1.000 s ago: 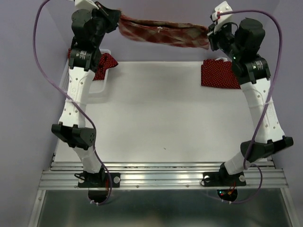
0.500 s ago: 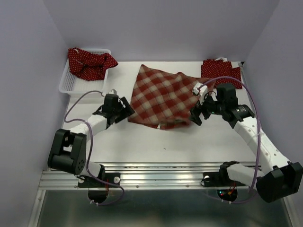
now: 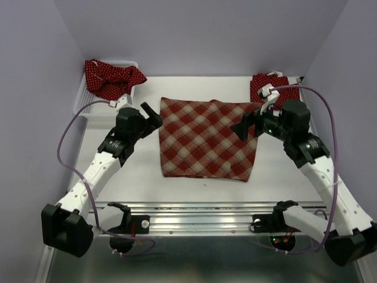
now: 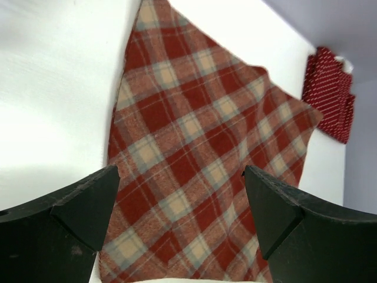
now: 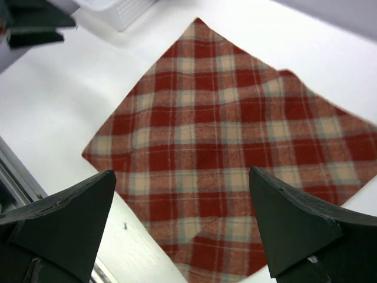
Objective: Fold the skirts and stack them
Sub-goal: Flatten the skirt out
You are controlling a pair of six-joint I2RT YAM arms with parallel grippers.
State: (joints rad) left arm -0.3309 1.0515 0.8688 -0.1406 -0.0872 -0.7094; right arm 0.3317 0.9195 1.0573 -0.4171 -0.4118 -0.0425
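At the bottom of the overhead view the ribbed aluminium rail (image 3: 200, 215) carries both arm bases, and above it spreads the white table (image 3: 135, 177). In the middle of the frame lies the red-and-tan plaid cloth skirt (image 3: 206, 138), spread flat with only slight ripples.

The left pincer (image 3: 148, 116) hangs just beside the skirt's upper left corner. The right pincer (image 3: 243, 127) sits above its right edge. Both stand wide apart with nothing between them, and each wrist view looks down on plaid cloth past bare fingertips.

The step in hand looks to be the first fold of this skirt. To do it well, each pincer should take one corner of the same edge and pinch both layers of cloth. The two should lift low and travel in step, so that edge lands squarely on the opposite one. Uneven travel would likely skew the fold, and a high lift could drag the whole skirt across the table.

At the upper left, the white plastic mesh basket (image 3: 85, 106) holds a crumpled dark red polka-dot cloth skirt (image 3: 112, 76), not yet folded. At the upper right lies a folded dark red polka-dot skirt (image 3: 268, 88), probably the base of the stack.
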